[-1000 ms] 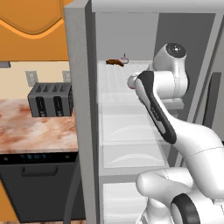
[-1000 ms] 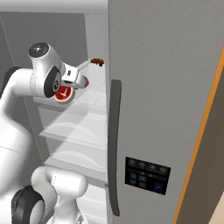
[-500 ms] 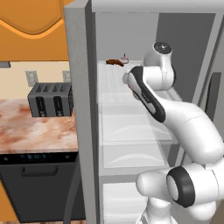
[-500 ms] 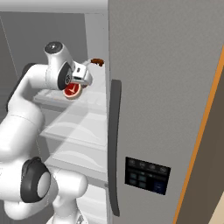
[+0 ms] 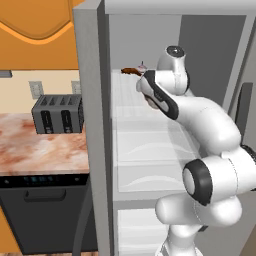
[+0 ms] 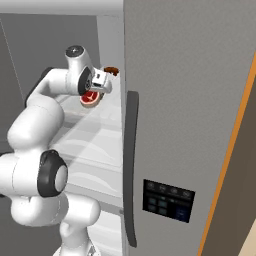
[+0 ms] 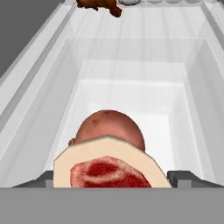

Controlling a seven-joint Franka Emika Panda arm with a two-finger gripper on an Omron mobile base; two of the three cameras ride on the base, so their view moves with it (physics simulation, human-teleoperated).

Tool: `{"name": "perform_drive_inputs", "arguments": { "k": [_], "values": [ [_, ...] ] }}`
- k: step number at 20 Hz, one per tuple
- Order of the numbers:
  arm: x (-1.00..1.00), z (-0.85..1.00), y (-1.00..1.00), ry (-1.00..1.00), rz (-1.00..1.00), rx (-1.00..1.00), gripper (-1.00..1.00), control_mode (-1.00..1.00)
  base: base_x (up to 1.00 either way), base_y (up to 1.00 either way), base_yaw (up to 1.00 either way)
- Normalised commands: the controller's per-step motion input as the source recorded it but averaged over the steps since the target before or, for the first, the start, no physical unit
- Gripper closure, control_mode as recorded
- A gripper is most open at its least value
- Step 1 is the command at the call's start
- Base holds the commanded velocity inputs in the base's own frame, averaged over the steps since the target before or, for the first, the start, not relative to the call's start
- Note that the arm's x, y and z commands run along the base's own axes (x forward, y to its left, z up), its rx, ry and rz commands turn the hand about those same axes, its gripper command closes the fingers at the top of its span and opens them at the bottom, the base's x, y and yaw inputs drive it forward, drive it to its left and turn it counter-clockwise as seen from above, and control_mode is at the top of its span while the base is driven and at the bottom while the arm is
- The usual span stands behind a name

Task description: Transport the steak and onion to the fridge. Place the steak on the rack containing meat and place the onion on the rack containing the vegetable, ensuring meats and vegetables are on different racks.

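Gripper (image 6: 95,95), clamped on the red-topped, tan-rimmed steak slab (image 7: 111,168) with the reddish-brown onion ball (image 7: 110,127) behind, reaches over the grey fridge's clear shelf (image 5: 145,112); next we judge: set it beside the brown meat piece (image 7: 98,5).

Count, landmark = fridge (image 5: 90,125).

- Steak (image 7: 111,168): 1, red top with tan rim, inside the fridge at the upper shelf level; also seen in the right base view (image 6: 90,98).
- Onion (image 7: 111,129): 1, reddish-brown ball, touching the steak and just behind it in the hand view.
- Brown item (image 5: 131,70): 1, at the back of the fridge's upper shelf; kind cannot be told.
- Small pale item (image 5: 142,66): 1, just beside the brown item; too small to identify.
- Toaster (image 5: 57,114): 1, dark, slotted, on the worktop (image 5: 35,150) outside the fridge.
- Dishwasher (image 5: 45,212): 1, black, below the worktop beside the fridge.
- Fridge door handles (image 6: 130,170): 2 counted.
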Motion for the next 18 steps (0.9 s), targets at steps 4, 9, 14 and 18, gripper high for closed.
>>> {"name": "perform_drive_inputs", "arguments": {
  "k": [4, 9, 14, 18],
  "values": [
    [0.78, -0.32, 0.00, -0.07, 0.00, 0.00, 1.00, -1.00, 0.00, 0.00, 0.00],
    [0.63, -0.17, 0.00, -0.16, 0.00, 0.00, 1.00, -1.00, 0.00, 0.00, 0.00],
    [-0.04, -0.06, -0.03, -0.16, -0.01, 0.01, 1.00, -1.00, 0.00, 0.00, 0.00],
    [-0.98, 0.25, -0.12, 0.00, -0.03, 0.02, 1.00, -1.00, 0.00, 0.00, 0.00]
  ]
}}
